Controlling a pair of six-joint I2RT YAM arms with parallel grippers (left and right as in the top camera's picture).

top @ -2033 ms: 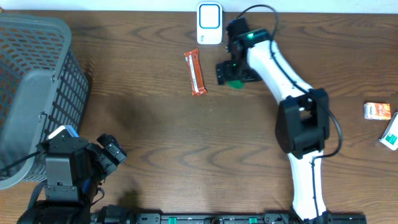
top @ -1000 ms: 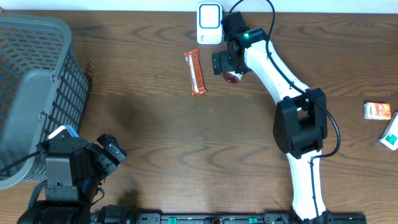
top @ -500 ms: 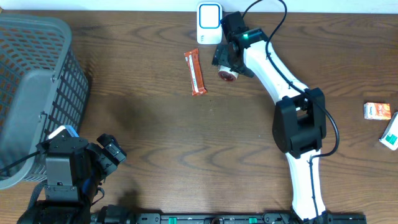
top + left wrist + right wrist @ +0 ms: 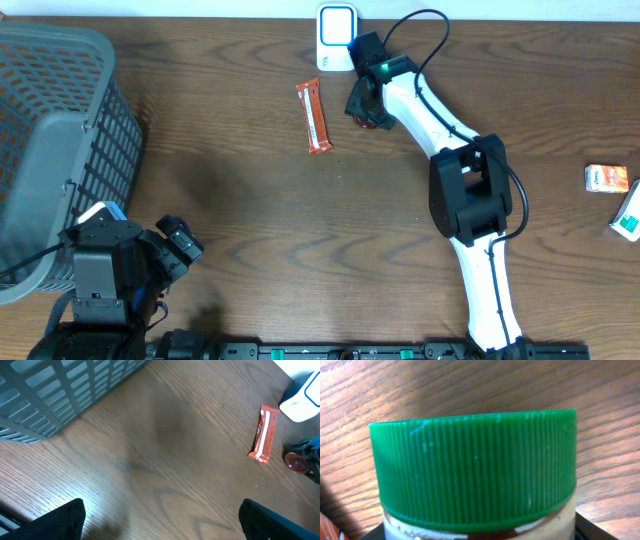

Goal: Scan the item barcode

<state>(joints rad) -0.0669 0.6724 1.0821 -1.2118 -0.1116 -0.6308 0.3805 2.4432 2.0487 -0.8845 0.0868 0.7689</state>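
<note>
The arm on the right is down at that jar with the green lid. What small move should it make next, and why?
Probably keep the right gripper closed firmly on the green-lidded jar and lift it. The lid fills its wrist view, so the jar sits right at its fingers, and it needs to keep its hold while carrying the jar to the white scanner nearby.

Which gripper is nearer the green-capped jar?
Right. The right gripper is directly at the green-capped jar; the left gripper is open far away, beside the basket.

Even, soft light — faint shadows, little glare, frames sharp.
</note>
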